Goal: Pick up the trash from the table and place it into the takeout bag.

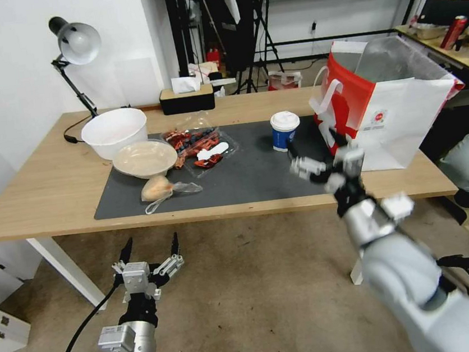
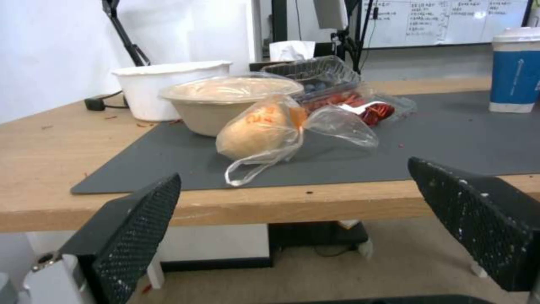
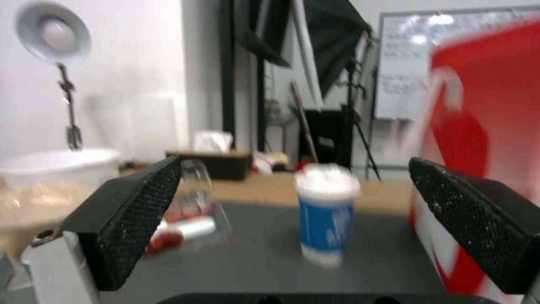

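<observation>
R gripper (image 1: 314,158) w/ jaws wide, empty, over the dark grey mat, facing blue-white lidded paper cup (image 1: 284,129) beside white-and-red paper takeout bag (image 1: 390,107). L gripper (image 1: 150,253) wide, empty, below table edge. Risk: cup tips if one finger clips it; bag close.

1. Head view looks forward and down from above, taking in the whole table (image 1: 50,191) and the floor in front of it.
2. Left wrist view sits low, near the table's front edge, looking level across the mat at the knotted clear bag (image 2: 264,131).
3. Right wrist view looks level over the mat, close to the blue-white lidded paper cup (image 3: 327,213).
4. All three share that cup.
</observation>
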Available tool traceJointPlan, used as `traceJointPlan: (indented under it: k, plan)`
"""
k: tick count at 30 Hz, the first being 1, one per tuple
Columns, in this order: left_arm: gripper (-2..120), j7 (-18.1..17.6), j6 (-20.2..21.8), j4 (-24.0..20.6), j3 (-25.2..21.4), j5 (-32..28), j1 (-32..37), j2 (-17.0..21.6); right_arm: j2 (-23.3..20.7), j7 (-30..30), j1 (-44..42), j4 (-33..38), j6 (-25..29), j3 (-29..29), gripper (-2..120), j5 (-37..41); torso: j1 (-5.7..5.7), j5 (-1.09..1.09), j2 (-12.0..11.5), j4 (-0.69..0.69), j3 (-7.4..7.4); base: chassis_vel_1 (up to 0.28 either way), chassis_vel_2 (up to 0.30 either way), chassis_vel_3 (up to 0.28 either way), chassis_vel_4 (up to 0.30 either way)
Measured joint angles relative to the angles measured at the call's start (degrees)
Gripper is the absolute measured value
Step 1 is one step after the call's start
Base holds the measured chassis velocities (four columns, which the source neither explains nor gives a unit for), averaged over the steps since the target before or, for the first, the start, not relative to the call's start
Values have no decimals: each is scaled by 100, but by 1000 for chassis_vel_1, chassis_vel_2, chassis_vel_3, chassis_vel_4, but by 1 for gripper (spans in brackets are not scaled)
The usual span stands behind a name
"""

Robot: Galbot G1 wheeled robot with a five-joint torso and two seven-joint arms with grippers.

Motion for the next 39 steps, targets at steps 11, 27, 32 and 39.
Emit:
traceJointPlan:
  k: [11,27,32,39]
  plan:
    - [100,-10,-18,40,-12,-20,-12,0,222,409,-969,-478,858,-51,100,-294,0,0,0,1,0,0,0,0,0]
    - [100,-15,-36,103,-25,-34,-30,0,375,562,-761,-709,854,-209,100,-283,0,0,0,1,1,0,0,0,0]
    - [100,-15,-37,133,-25,-36,-56,0,355,688,-368,-709,549,-229,100,-37,0,0,0,1,1,0,0,0,0]
    - [100,-15,-36,194,-23,-37,-87,0,333,898,569,-1012,-86,-338,100,442,0,1,-1,1,2,0,0,0,0]
